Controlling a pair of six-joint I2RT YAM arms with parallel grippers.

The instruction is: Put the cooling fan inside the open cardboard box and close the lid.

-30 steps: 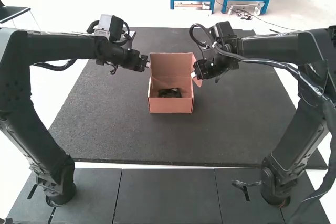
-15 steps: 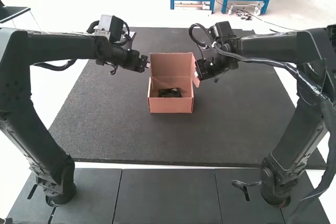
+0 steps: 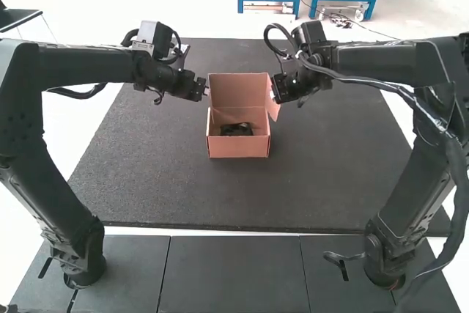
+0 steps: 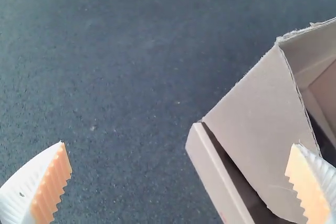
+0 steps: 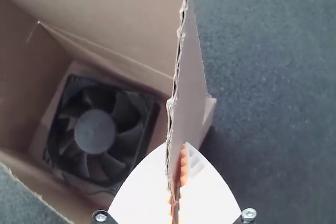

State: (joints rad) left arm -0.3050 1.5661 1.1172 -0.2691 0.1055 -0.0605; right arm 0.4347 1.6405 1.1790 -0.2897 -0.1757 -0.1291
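Dark mat (image 3: 146, 166) carries the open box (image 3: 238, 146) at its middle, with the fan (image 5: 97, 129) lying flat on the box floor. Right gripper (image 5: 177, 195) is clamped on the right side flap (image 5: 191, 87), which stands upright, 1 finger on each face. Left gripper (image 3: 199, 87) hovers just beside the box's left rear corner, its 2 fingers spread wide, holding nothing

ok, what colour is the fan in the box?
Fan: black, best in right wrist view.

The cooling fan (image 5: 97, 129) lies inside the cardboard box (image 3: 238, 144) — which sits on the mat's (image 3: 146, 174) middle.
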